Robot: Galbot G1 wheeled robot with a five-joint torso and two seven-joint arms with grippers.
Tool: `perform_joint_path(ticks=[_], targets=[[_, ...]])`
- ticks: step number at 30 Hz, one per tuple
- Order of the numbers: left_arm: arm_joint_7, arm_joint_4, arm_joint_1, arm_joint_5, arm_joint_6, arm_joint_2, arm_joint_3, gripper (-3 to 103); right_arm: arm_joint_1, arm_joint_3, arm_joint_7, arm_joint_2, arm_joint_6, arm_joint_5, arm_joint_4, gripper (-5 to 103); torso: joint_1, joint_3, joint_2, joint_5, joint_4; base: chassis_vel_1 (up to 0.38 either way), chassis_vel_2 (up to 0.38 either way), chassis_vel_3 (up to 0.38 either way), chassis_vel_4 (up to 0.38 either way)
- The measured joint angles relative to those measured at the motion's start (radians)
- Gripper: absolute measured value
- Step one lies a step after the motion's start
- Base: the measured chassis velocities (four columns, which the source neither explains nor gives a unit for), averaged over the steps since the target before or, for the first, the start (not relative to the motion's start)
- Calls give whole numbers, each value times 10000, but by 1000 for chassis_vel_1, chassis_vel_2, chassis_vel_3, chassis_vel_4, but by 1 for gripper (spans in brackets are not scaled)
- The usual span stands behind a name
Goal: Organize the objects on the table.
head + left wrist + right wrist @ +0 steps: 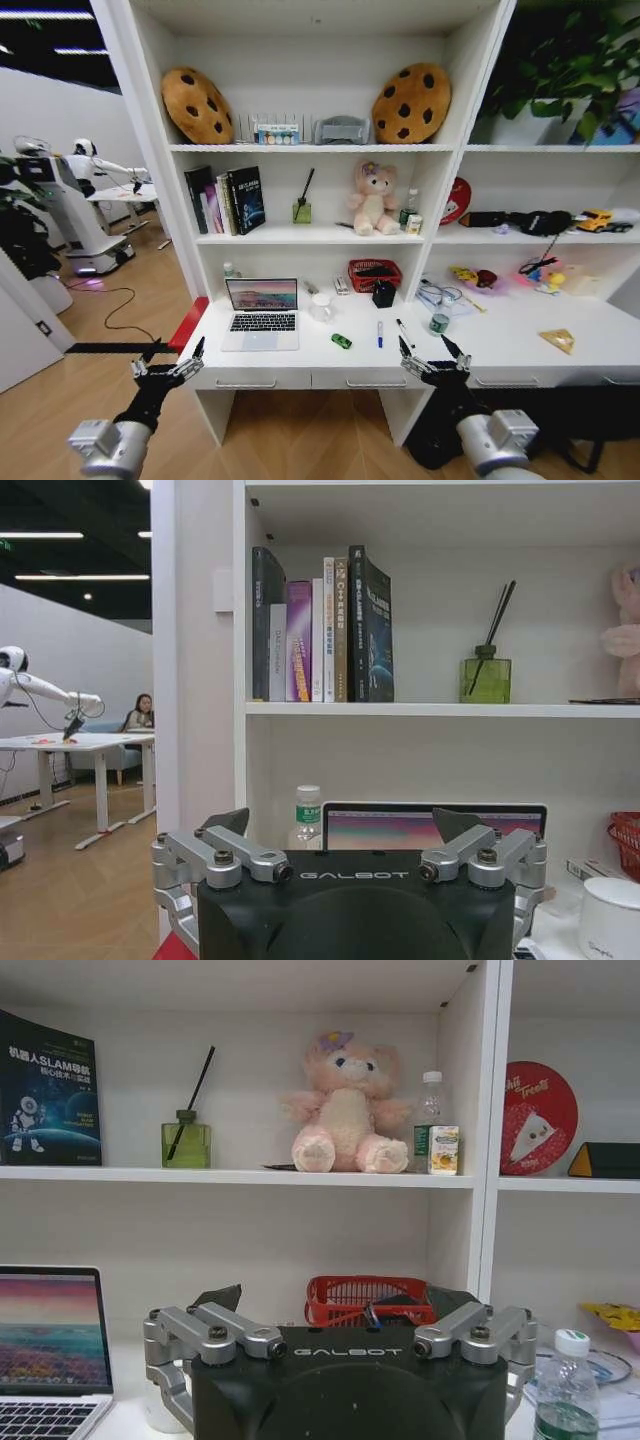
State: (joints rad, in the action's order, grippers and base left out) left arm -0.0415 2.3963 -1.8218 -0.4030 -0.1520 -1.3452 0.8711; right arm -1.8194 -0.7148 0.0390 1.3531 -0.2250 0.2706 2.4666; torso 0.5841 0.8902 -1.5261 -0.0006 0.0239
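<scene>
Illumination is even and bright across the white shelving [300,190]; shadows are soft. Ceiling strip lights [80,577] glow in the darker room at the robot's left. The head view bows straight lines near its edges (wide-angle distortion). Both wrist views are sharp.

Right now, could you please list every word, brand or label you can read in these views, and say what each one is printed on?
"GALBOT": on the left claw housing.
"GALBOT": on the right claw housing.
"SLAM", among Chinese characters: cover of the dark book on the shelf.
"Treats", roughly, in script: round red tin; uncertain.
Spines of the upright books: too blurred to read.
Bottle label beside the plush bear: too small to read.
</scene>
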Motion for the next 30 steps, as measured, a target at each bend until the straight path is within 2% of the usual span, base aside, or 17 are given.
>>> perform_joint_path(ticks=[12,14,16,18,19,20,22,23,24,27,28,30], targets=[[-16,-56,99,141,59,-75,-103,100,61,11,42,-33,-15,-29,-108,100,9,3,4,9,-1,-168,176,169,-161],[-29,-75,101,181,83,-73,-112,103,70,6,45,-36,-14,-32,-128,100,7,3,3,9,-2,-46,100,44,-34],[-66,-198,123,426,230,0,-185,93,134,-23,70,-73,13,-41,-241,100,0,0,2,3,0,0,0,0,0],[-73,-221,135,475,249,80,-239,93,158,-33,75,-101,29,-41,-272,100,-7,-2,-2,8,0,0,0,0,0],[-74,-231,174,477,222,197,-300,88,190,-35,78,-135,30,-37,-306,100,-10,-3,-4,5,-2,51,-61,-38,40],[-73,-260,274,475,127,375,-368,77,253,-34,82,-185,31,-28,-377,100,-10,-2,-4,4,-1,51,-44,-47,44],[-45,-317,429,464,29,579,-446,77,316,-31,83,-227,37,-27,-459,100,-10,-3,-4,6,-1,26,-22,-24,22],[6,-364,556,455,-18,703,-498,72,352,-27,83,-251,39,-24,-503,100,-10,-3,-4,7,0,0,0,0,0],[6,-364,556,455,-18,703,-498,72,352,-27,83,-251,39,-24,-503,100,-10,-3,-4,7,0,0,0,0,0],[242,-629,1261,127,-454,1497,-639,56,653,-15,83,-432,27,106,-768,100,-3,0,-1,4,2,0,0,0,0],[242,-629,1261,127,-454,1497,-639,56,653,-15,83,-432,27,106,-768,100,-3,0,-1,4,2,0,0,0,0],[396,-706,1415,-204,-636,1795,-646,44,816,-15,83,-503,-15,175,-905,100,1,0,0,4,1,0,0,0,0]])
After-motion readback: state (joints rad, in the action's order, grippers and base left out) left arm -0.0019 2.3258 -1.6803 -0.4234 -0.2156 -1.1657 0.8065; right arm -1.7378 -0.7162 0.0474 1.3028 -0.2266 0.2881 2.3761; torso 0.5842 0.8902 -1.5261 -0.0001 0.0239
